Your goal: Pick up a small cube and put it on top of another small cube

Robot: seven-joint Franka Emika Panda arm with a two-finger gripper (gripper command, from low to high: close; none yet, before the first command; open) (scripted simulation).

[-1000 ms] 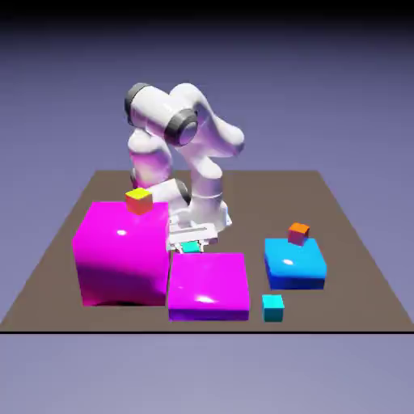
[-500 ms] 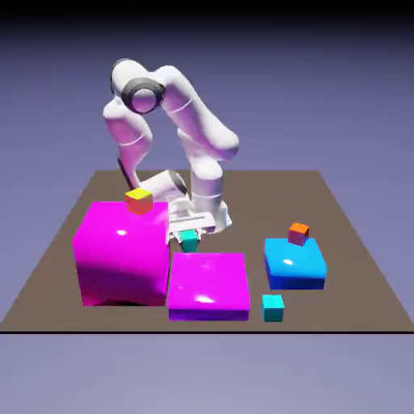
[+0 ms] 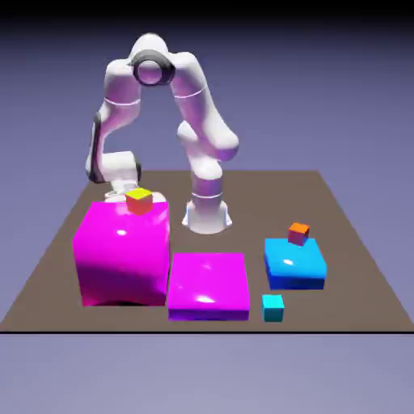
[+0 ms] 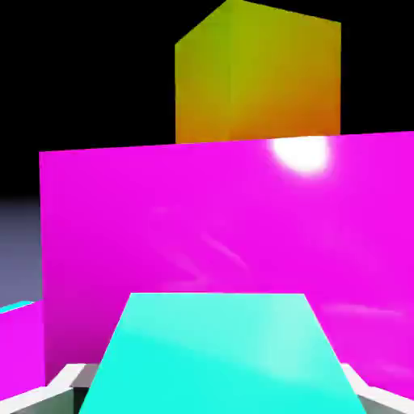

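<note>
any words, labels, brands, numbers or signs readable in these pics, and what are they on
None: no word, label, brand, number or sign can be read in either view.
The arm shows only plain white and dark grey parts.
The teal cube in the gripper, the yellow-topped cube and the large magenta block show no lettering.

The small yellow-topped cube [image 3: 139,200] had orange-red sides. Both big glossy blocks [image 3: 125,252] were plain magenta.
</note>
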